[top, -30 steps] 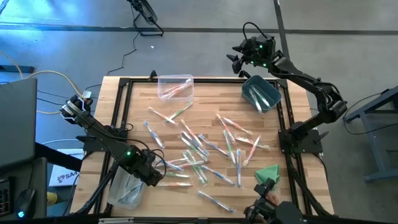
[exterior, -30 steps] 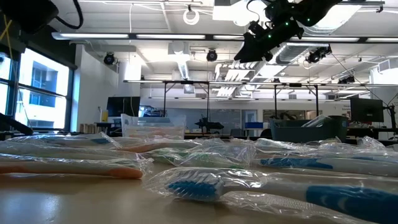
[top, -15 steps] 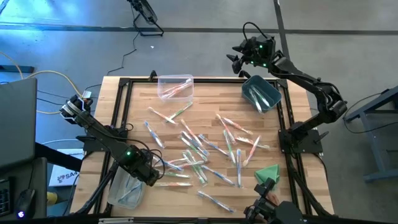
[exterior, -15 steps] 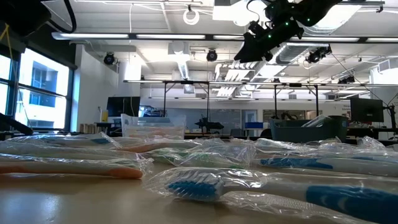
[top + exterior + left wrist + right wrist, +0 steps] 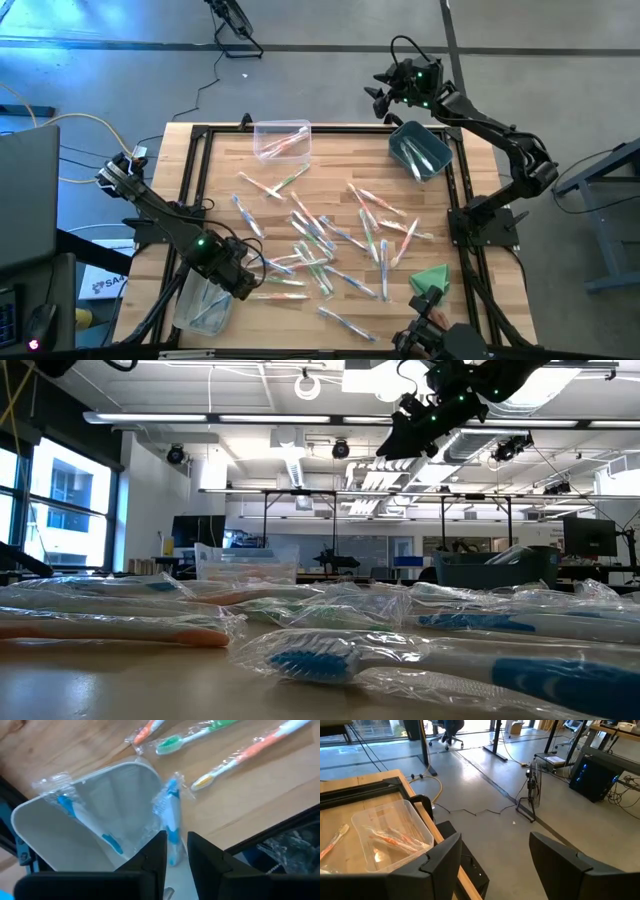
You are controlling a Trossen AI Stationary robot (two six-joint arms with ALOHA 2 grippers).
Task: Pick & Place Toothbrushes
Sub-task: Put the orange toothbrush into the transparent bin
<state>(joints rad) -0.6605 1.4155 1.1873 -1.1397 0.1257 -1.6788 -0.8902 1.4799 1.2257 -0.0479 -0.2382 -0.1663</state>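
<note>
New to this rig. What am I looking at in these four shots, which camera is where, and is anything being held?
It is a two-armed robot at a wooden table, sorting wrapped toothbrushes into bins.

The high view looks straight down on everything. The low view sits at table height, so the toothbrushes loom large. Each wrist view looks past that arm's own jaws.

The left gripper is at the near left corner, above a whitish bin, jaws slightly open and empty. Two blue toothbrushes lie in that bin.

The right gripper waits with jaws open and empty beyond the far edge, near the dark bin. A clear bin holding orange toothbrushes and a green cloth are also on the table.
</note>
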